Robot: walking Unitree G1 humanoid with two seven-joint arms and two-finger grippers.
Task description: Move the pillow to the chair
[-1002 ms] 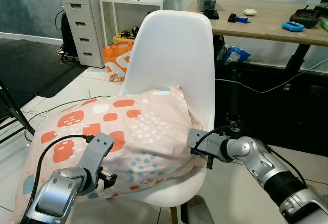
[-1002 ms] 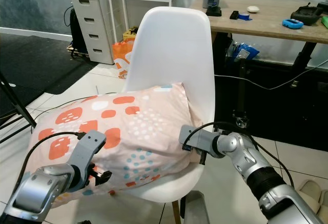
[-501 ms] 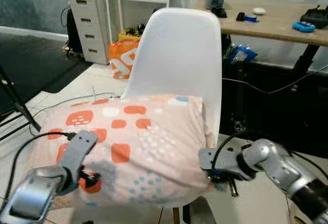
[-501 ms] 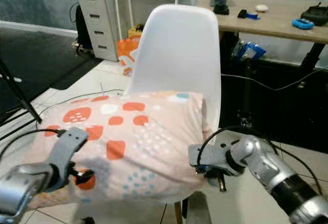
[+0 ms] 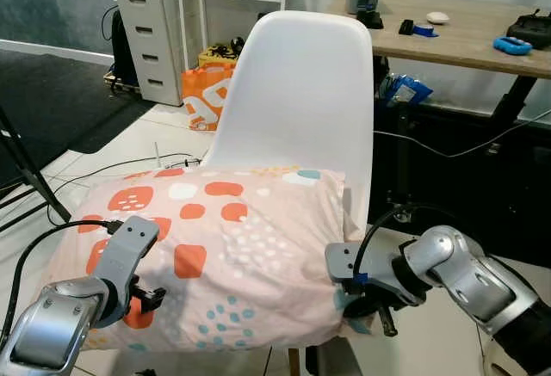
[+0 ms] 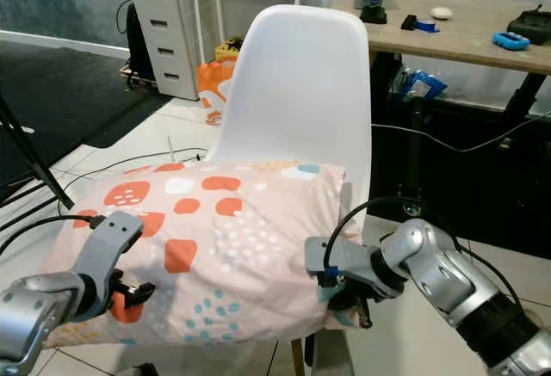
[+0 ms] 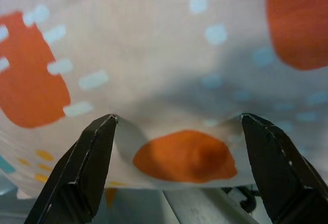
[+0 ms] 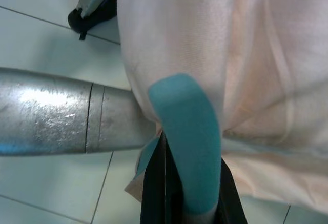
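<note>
White tiled floor (image 5: 146, 131), wooden desk (image 5: 456, 36), grey drawer unit (image 5: 146, 27) behind.

Head eyes look forward and down at one white plastic chair (image 5: 297, 92); wrist cameras press near the orange-spotted pink pillow (image 7: 169, 65).

Left claw (image 7: 177, 126), fingers spread wide, hovers over the pillow (image 5: 224, 247); right claw (image 8: 184, 203), fingers pinched together, grips the pillow's corner; both arms bent inward.
</note>
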